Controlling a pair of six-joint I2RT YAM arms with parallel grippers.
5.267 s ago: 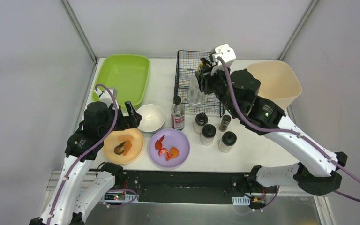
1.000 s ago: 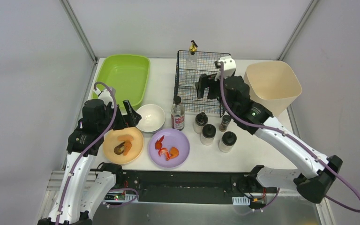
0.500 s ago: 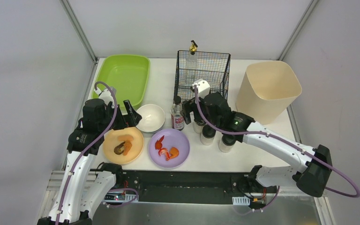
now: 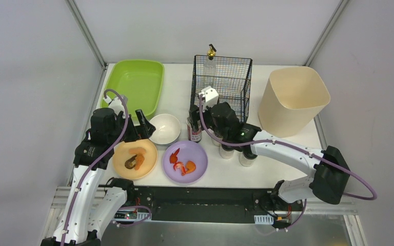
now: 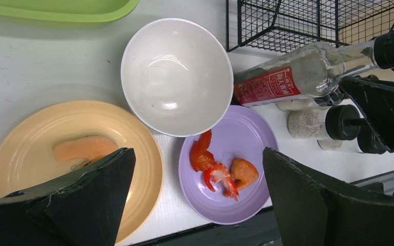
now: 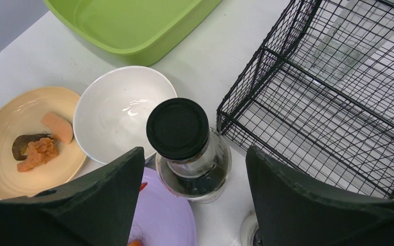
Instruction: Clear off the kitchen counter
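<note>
On the white kitchen counter (image 4: 179, 92) stands a clear sauce bottle (image 6: 184, 138) with a black cap and red label (image 4: 194, 133). My right gripper (image 6: 195, 205) is open and straddles it, a finger on each side and a gap to the glass. In the top view the right gripper (image 4: 199, 119) hangs just over the bottle. My left gripper (image 5: 200, 200) is open and holds nothing, hovering over the gap between the orange plate (image 5: 36, 133) and the purple plate (image 5: 251, 133) with shrimp (image 5: 213, 166). A white bowl (image 5: 177, 77) lies just beyond.
A green tray (image 4: 133, 84) sits at the back left. The black wire basket (image 4: 231, 84) holds a clear bottle (image 4: 211, 60). A beige bin (image 4: 293, 97) stands at the right. Several spice jars (image 4: 228, 149) crowd the counter under the right arm.
The right arm left the clear bottle in the basket, swung to the front left and came down around the sauce bottle, its jaws narrowing a little. The left arm has stayed put.
</note>
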